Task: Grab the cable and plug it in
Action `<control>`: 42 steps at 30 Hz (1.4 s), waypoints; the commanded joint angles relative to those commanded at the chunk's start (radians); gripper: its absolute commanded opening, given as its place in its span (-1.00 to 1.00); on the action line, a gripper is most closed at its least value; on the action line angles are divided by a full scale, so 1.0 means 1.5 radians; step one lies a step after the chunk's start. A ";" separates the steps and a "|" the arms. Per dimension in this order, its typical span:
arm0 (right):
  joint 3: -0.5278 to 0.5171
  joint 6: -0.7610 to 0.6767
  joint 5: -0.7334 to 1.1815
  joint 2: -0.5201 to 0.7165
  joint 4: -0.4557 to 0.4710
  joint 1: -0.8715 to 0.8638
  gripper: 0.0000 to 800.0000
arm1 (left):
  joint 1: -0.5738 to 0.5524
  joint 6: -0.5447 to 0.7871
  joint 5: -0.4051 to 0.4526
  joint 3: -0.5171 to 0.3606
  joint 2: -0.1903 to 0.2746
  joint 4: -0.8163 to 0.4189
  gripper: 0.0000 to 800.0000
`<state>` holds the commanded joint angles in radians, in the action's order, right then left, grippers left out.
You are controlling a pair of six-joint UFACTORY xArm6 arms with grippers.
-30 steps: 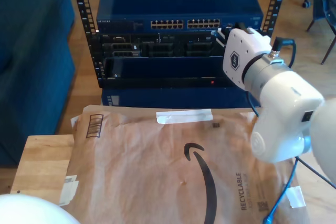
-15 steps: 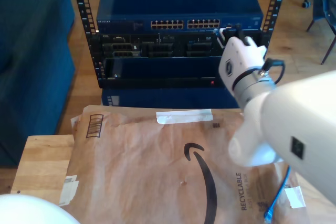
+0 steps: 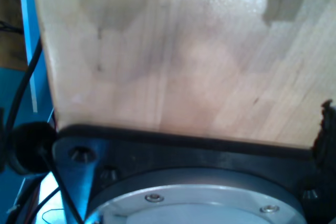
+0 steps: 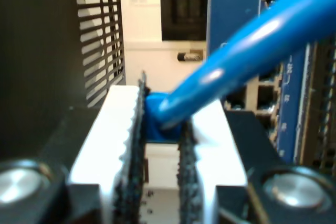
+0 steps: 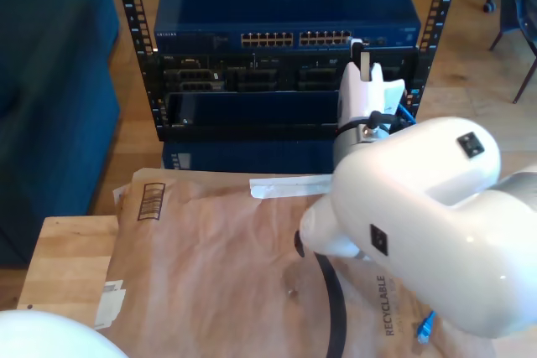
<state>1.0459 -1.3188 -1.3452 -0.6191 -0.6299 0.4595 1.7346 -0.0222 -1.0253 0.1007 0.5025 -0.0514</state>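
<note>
Second gripper (image 4: 161,129), white serrated jaws, clamped on thin glossy bright-blue cable (image 4: 247,45) at its plug, close before blue metal network switch (image 5: 285,6) ports. First gripper state: cannot tell.

A glossy, smooth plastic jacket is seen on the cable (image 4: 247,40). The paper mailer (image 5: 210,257) looks matt and creased; the wooden table (image 5: 63,257) is smooth and pale.

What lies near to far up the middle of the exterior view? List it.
White robot arm housing → brown paper mailer with black printed arrow → strip of white tape on its far edge → dark blue rack-mounted network switch with its port row.
</note>
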 joint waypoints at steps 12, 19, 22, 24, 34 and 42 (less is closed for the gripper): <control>0.066 0.029 -0.001 -0.050 -0.031 0.012 -1.00 | 0.000 0.000 0.000 0.000 0.000 0.000 1.00; 0.100 0.032 0.003 -0.075 -0.031 0.012 -1.00 | 0.000 0.000 0.000 0.000 0.000 0.000 1.00; 0.129 0.032 0.005 -0.094 -0.031 0.010 -1.00 | 0.000 0.000 -0.001 0.000 0.000 0.000 1.00; 0.145 0.032 0.006 -0.102 -0.030 0.010 -1.00 | 0.000 0.000 0.000 0.000 0.000 0.000 1.00; 0.153 0.032 0.006 -0.117 -0.030 0.007 -1.00 | 0.000 0.000 0.000 0.000 0.000 0.000 1.00; 0.153 0.032 0.006 -0.122 -0.030 -0.002 -1.00 | 0.000 0.000 0.000 0.000 0.000 0.000 1.00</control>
<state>1.2760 -1.2712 -1.3360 -0.8017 -0.6743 0.4565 1.7346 -0.0222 -1.0253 0.1007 0.5025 -0.0514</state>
